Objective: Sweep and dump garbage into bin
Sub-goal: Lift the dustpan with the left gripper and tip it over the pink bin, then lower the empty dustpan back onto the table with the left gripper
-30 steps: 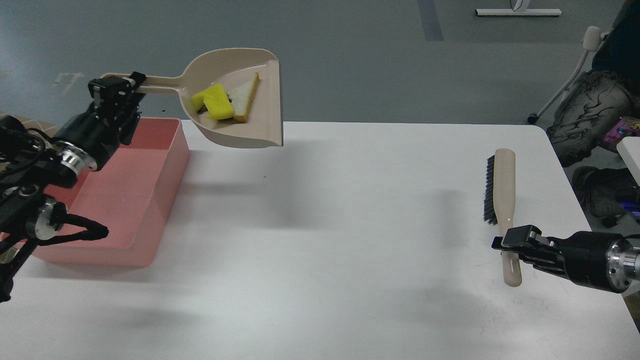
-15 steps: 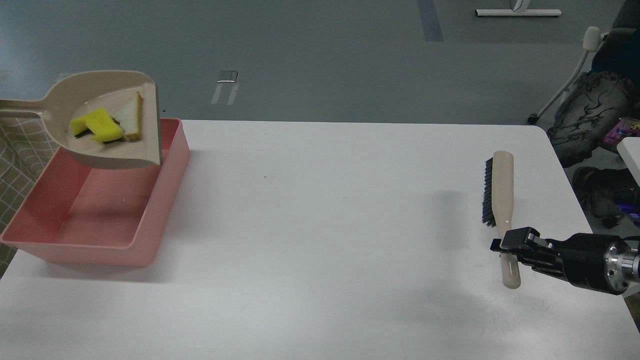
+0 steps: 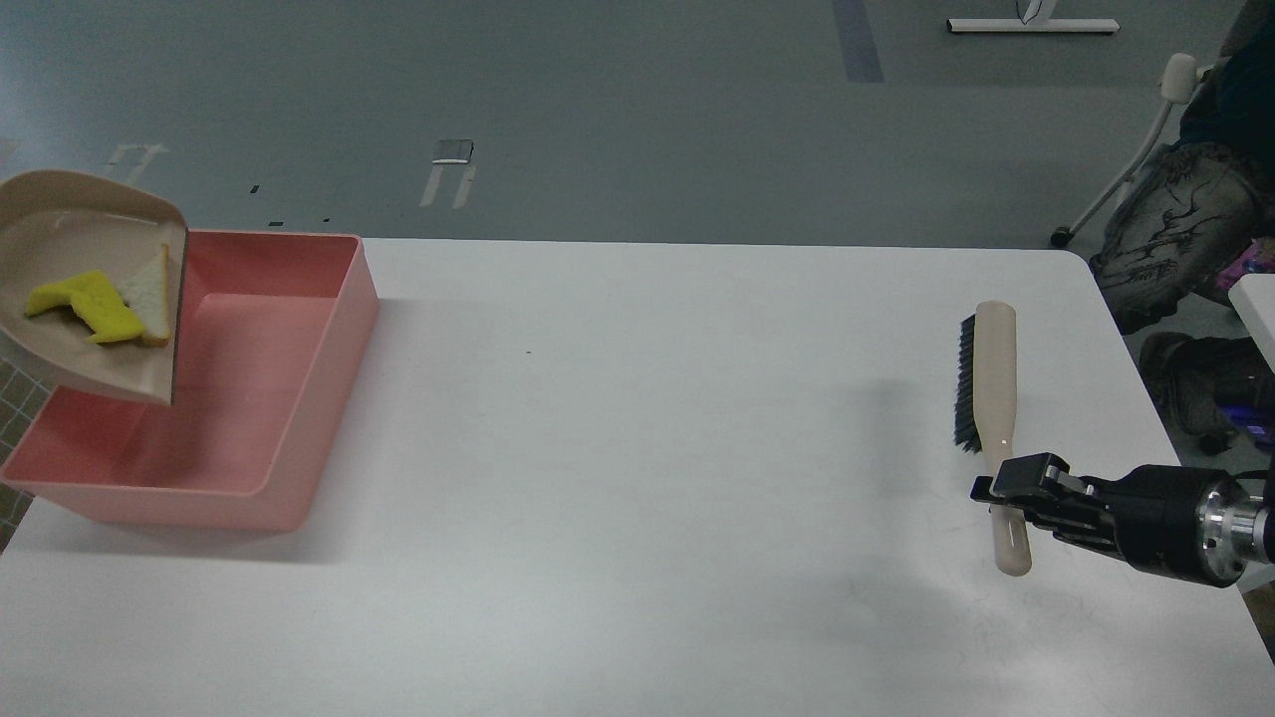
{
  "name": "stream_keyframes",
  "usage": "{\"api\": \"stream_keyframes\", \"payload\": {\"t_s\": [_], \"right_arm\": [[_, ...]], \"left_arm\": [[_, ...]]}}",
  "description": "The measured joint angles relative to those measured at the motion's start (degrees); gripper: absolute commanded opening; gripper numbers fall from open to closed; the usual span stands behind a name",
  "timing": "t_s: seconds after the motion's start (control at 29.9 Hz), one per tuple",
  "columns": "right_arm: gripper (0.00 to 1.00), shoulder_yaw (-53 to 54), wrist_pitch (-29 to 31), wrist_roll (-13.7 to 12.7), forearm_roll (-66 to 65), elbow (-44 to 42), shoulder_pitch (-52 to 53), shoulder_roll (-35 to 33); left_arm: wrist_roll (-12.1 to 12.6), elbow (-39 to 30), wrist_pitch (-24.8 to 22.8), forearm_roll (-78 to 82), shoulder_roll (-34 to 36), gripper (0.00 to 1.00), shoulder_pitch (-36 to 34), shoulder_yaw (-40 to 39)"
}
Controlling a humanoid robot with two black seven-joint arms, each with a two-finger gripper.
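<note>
Yellow sponge (image 3: 85,307) and bread slice (image 3: 149,296) lie touching in our dustpan (image 3: 60,234), held over the pink bin's (image 3: 299,398) left side, at 9 o'clock on the table (image 3: 647,478). Our left gripper is out of sight. Right gripper (image 3: 1006,490) pinches the brush (image 3: 993,398) handle at 3 o'clock

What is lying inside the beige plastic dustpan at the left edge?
Inside the beige plastic dustpan lie a yellow sponge with a green layer and a thin pale bread-like slice, touching each other. The sponge covers part of the slice's near edge.
</note>
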Motion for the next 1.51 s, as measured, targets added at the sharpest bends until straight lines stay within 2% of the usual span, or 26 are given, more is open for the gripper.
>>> {"api": "stream_keyframes", "payload": {"t_s": [0.13,0.27,0.37,0.5,0.6,0.64,0.8,0.97,1.1,1.3,1.51], "right_arm": [[0.00,-0.02,0.00,0.00,0.00,0.00,-0.06,0.00],[0.00,-0.09,-0.07,0.00,0.00,0.00,-0.15,0.34],[0.00,-0.10,-0.09,0.00,0.00,0.01,-0.17,0.64],[0.00,-0.09,-0.09,0.00,0.00,0.00,-0.25,0.87],[0.00,-0.04,-0.09,0.00,0.00,0.00,-0.25,1.07],[0.00,-0.02,-0.09,0.04,0.00,-0.02,-0.25,1.11],[0.00,-0.01,-0.09,0.21,-0.16,-0.29,-0.45,1.35],[0.00,0.11,-0.13,0.58,-0.42,-0.53,-1.13,1.41],[0.00,0.10,-0.18,0.71,-0.44,-0.64,-1.22,1.42],[0.00,-0.05,-0.19,0.71,-0.75,-1.40,-1.76,1.42],[0.00,-0.06,-0.19,0.71,-1.13,-1.50,-2.64,1.41]], "left_arm": [[-0.02,-0.56,4.22,5.06,2.25,0.00,-0.17,-0.08],[-0.02,-0.59,4.90,4.92,3.15,0.00,-1.08,-0.51],[-0.02,-0.50,1.73,0.48,3.04,0.00,-3.56,-0.63],[-0.02,-0.48,-6.50,-12.45,2.85,0.00,-7.07,-1.03],[0.13,-0.88,-10.67,-21.05,2.38,0.00,-10.72,-1.09],[0.61,-1.54,-11.68,-23.04,1.78,0.00,-12.11,-1.13],[6.27,-7.89,-12.83,-25.84,-5.48,0.00,-17.49,-0.96],[11.19,-15.48,-8.06,-24.72,-13.98,0.00,-18.21,0.15],[13.41,-19.33,-3.82,-19.78,-23.70,0.00,-18.34,3.59],[14.59,-20.22,0.42,-8.13,-36.81,0.00,-18.14,10.84],[14.75,-18.29,4.94,-4.96,-47.55,0.00,-18.53,18.00]]}}
